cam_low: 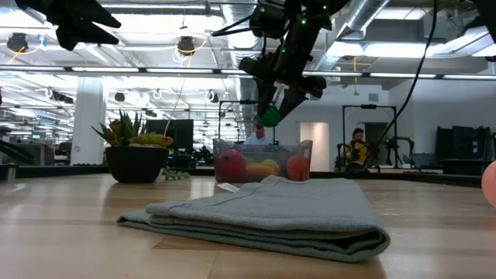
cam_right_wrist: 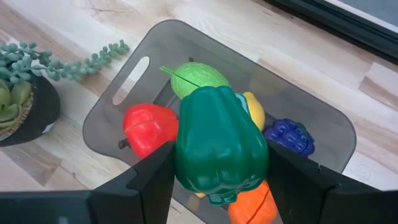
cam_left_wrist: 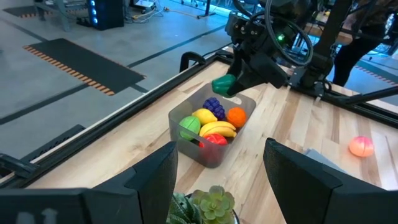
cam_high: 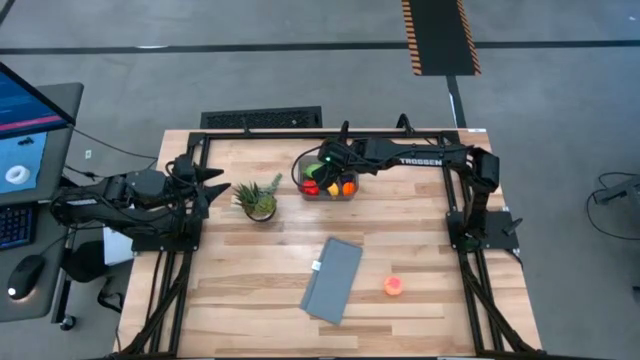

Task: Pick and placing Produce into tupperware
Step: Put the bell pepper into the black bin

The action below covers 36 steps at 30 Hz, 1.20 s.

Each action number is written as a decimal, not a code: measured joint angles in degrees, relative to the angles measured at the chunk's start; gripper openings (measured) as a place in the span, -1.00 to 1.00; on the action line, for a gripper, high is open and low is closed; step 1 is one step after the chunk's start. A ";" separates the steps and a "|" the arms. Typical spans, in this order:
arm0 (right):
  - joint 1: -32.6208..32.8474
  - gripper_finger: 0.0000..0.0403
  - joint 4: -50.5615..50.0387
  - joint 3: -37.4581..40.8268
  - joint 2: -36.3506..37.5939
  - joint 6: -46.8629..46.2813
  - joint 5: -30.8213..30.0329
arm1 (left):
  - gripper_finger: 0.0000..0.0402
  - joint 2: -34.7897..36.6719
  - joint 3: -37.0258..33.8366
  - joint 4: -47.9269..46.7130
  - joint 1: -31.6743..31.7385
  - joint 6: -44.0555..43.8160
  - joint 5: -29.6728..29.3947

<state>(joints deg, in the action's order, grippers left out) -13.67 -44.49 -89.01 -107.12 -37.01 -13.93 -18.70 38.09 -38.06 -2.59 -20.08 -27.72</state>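
Observation:
The smoky-grey tupperware (cam_high: 328, 181) stands on the far middle of the table and holds red, yellow, purple, orange and light green toy produce (cam_left_wrist: 211, 123). My right gripper (cam_high: 326, 165) hangs over the tub, shut on a dark green toy pepper (cam_right_wrist: 221, 144); the pepper (cam_low: 270, 116) is clear above the tub's rim (cam_low: 262, 142). A pink toy fruit (cam_high: 394, 286) lies on the table near the right front. My left gripper (cam_high: 222, 184) is open, waiting at the table's left side by the potted plant (cam_high: 258, 198). My right gripper pinches the dark green pepper's two flanks (cam_right_wrist: 186, 149) between its fingers (cam_right_wrist: 149, 177), coming from above and pointing down. The pepper is lifted clear, hanging just over the produce in the tub (cam_right_wrist: 217, 74).
A folded grey cloth (cam_high: 333, 279) lies flat at the table's front middle. The spiky potted plant stands left of the tub. A dark frame rail runs along the table's far edge (cam_high: 300, 130). Bare wood shows between cloth and tub.

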 joint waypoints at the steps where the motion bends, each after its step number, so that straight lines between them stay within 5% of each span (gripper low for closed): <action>1: 0.00 0.22 0.00 0.00 -0.14 0.00 0.00 | 0.13 -0.01 0.00 0.00 0.00 0.00 -0.06; 36: -1.73 0.22 4.43 0.26 -8.49 0.06 6.57 | 0.13 0.00 0.00 -1.14 0.00 0.56 -1.67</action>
<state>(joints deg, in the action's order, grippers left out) -15.40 -40.05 -88.76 -115.61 -36.95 -7.36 -18.70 38.09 -39.20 -2.59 -19.52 -29.39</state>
